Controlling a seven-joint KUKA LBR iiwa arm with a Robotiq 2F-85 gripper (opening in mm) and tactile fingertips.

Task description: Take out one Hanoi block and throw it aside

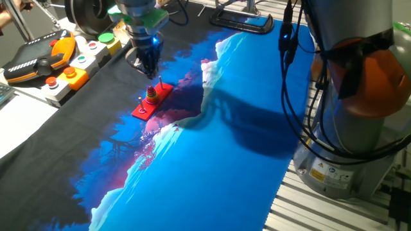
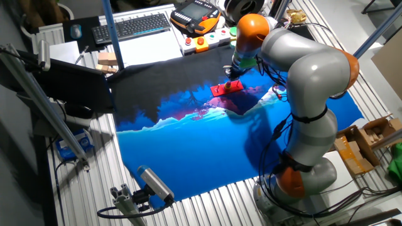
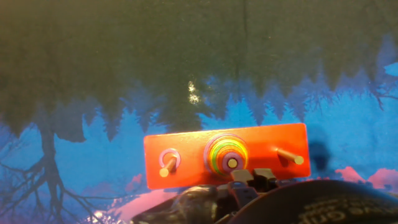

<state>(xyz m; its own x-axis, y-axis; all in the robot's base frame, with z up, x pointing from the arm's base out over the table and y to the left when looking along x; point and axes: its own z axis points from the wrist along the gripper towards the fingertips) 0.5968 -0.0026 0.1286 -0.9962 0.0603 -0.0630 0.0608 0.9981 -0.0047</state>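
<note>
Stack of Hanoi blocks (image 3: 226, 155) sitting low and centre in the hand view, threaded on the middle peg of a red base (image 3: 186, 155) — rainbow rings, largest at the bottom, a small disc on top around the peg tip. One more small ring (image 3: 169, 157) on the left peg (image 3: 166, 168); right peg (image 3: 287, 157) bare. Likely light, stiff, smooth-edged pieces, probably painted wood or plastic, so prone to slipping under a shallow pinch; best taken across the rim of the topmost disc, fingers either side of the peg, then lifted straight along the peg to avoid binding or dragging the light base up with it. In one fixed view the same base (image 1: 152, 102) lying left of centre, on the dark-to-blue boundary of a printed mat (image 1: 244, 122) covering the table (image 1: 321, 205). End effector (image 1: 148, 64) poised just above and apart from the stack, nothing held; fingers dark and close together there, and only stubs visible at the bottom edge of the hand view — closed. Upper left of that fixed view: a pendant (image 1: 38, 61) and a button box (image 1: 80, 67), well apart from the work.
</note>
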